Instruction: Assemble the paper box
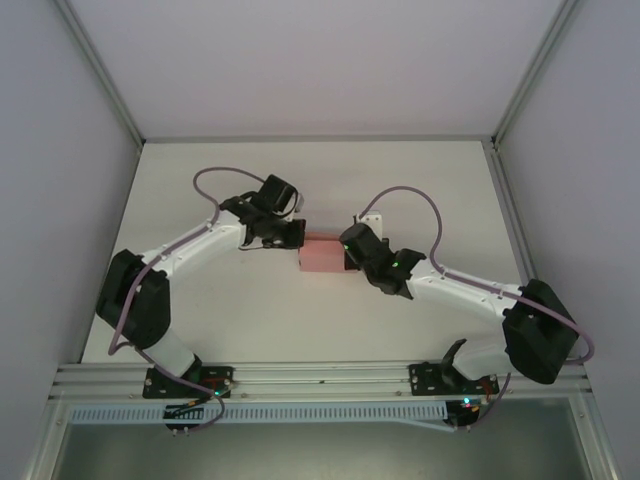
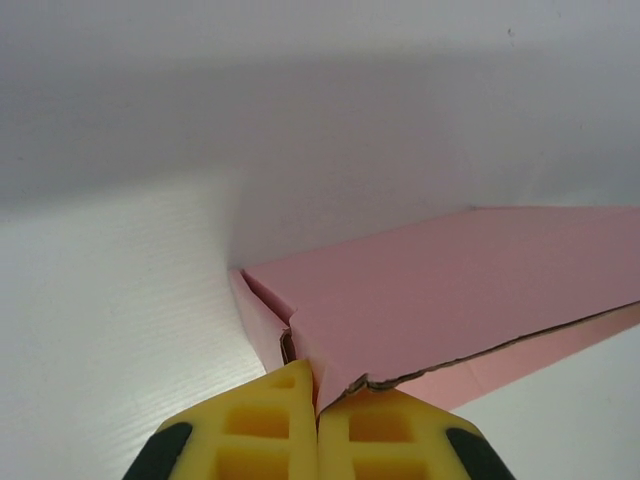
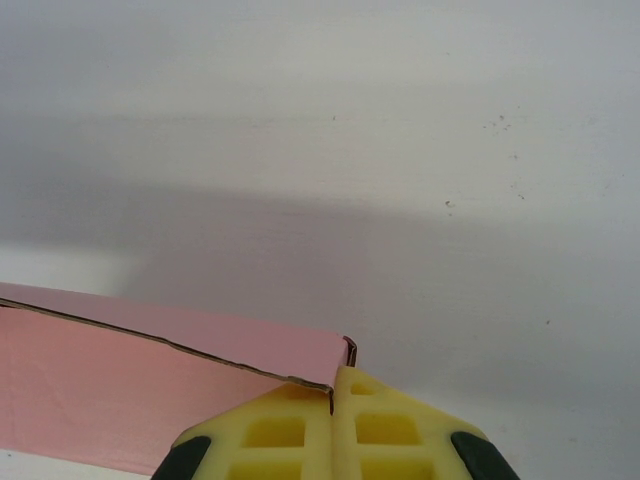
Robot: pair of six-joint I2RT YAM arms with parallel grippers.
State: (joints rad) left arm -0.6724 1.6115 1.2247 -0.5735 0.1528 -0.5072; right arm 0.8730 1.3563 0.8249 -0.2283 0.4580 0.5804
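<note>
Jaws of the left gripper (image 2: 317, 395) are pinched together on a ragged corner edge of the pink paper box (image 2: 450, 290), the right gripper (image 3: 333, 385) is likewise clamped on its opposite end, and the box is seen between both near the middle of the white table (image 1: 400, 180).

Paper box (image 1: 322, 256): 1. Grippers: 2; left gripper (image 1: 299, 243) at box left end, right gripper (image 1: 348, 262) at box right end. Arms (image 1: 190, 248): 2. Purple cables (image 1: 415, 192): 2. Table (image 1: 300, 320): 1, under box.
</note>
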